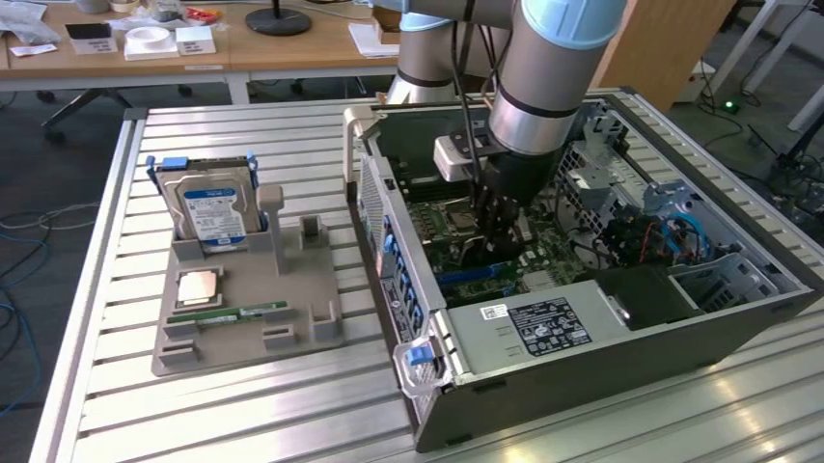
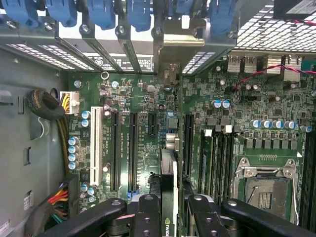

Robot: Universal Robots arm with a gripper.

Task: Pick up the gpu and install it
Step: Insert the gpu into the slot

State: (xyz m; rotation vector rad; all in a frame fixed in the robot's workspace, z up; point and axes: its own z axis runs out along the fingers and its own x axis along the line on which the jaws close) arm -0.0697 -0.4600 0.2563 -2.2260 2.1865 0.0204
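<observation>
Standing on the slatted metal table [image 1: 258, 405], right of centre in the exterior view, the opened computer case [image 1: 618, 367] lies on its side with its interior exposed. The robot arm [image 1: 554, 58] comes down from the upper middle of that frame into the case. A grey parts holder [image 1: 245, 347] sits toward the exterior view's left, with a hard drive [image 1: 212, 212] upright at its back and a processor chip [image 1: 200, 286] and a memory stick [image 1: 230, 314] lying flat near its front; its other upright cradles are empty. The wrist view looks across the motherboard [image 2: 148, 94] and its long expansion slots [image 2: 133, 148]. The gpu [image 2: 169, 173] is seen edge-on there, just over the board among those slots. The gripper [image 2: 172, 202] is partly closed, its fingers [image 2: 147, 212] clamped on either face of the card. Judged status: pick-up done and card brought inside the case. Whether its edge sits in a slot cannot be told, and the grip is not released.
</observation>
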